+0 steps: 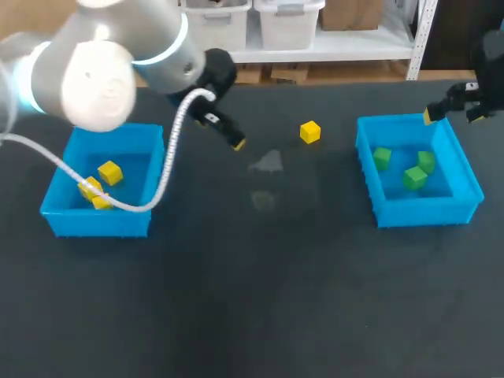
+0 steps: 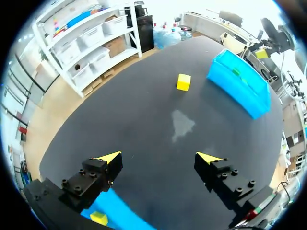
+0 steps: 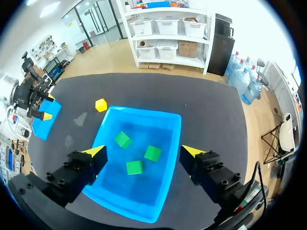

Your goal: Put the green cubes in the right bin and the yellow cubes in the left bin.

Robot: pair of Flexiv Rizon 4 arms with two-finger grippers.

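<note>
Your left tool [image 2: 159,157] is released, fingers spread wide, held above the dark worktop [image 1: 252,299] just beyond the left bin [image 1: 98,223]. The loose yellow cube [image 1: 310,131] sits on the worktop ahead of that tool, apart from both bins. Binned yellow cubes [image 1: 110,172]: three, all in the left bin. Your right tool [image 3: 144,151] is also released, above the right bin [image 1: 425,211]. Green cubes [image 1: 414,178]: three, all inside the right bin.
</note>
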